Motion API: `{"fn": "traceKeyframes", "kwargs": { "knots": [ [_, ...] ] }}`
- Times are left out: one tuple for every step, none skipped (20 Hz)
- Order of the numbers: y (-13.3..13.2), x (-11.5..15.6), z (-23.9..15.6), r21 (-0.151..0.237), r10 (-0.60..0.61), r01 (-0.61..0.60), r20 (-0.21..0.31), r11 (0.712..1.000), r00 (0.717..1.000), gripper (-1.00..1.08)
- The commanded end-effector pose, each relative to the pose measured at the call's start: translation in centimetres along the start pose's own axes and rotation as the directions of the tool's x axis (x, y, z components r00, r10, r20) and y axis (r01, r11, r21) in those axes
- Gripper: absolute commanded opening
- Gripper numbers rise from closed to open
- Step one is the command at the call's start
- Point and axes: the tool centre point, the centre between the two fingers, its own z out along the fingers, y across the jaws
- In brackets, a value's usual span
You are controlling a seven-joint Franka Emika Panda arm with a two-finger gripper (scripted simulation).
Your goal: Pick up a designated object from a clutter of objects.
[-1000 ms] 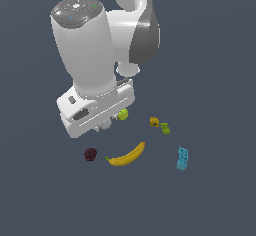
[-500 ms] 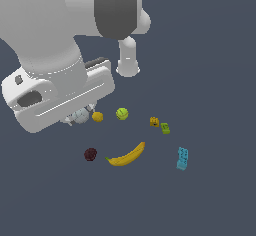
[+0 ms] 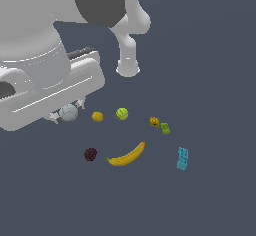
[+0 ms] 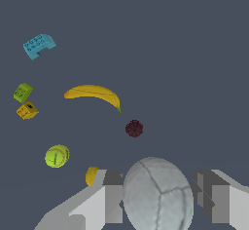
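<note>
risk: pale ball point(image 4: 156, 195) is round and smooth, could squirt out of the pads if the squeeze is off-centre or the lift jerks
risk 2: if it drops it rolls into the clutter, yellow-orange ball point(image 3: 97, 116) sits just beside
end effector point(image 4: 156, 197): fingers point(image 4: 113, 197) closed in on both sides of the pale ball, appear to touch it, pinching it
ball location: between the fingers, under the arm at exterior view's left point(image 3: 68, 112); lifted well clear of the surface point(image 3: 210, 80)
untouched: banana point(image 3: 127, 155), maroon ball point(image 3: 90, 154), green ball point(image 3: 122, 113)
</note>
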Motion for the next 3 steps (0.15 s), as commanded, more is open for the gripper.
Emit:
{"fn": "traceKeyframes", "kwargs": {
  "knots": [
    [0.18,0.0,-0.24,0.0,-0.001,0.001,0.0,1.0,1.0,-1.0],
    [0.21,0.0,-0.26,0.0,-0.001,0.001,0.0,1.0,1.0,-1.0],
    [0.22,0.0,-0.27,0.0,-0.001,0.001,0.0,1.0,1.0,-1.0]
  ]
}}
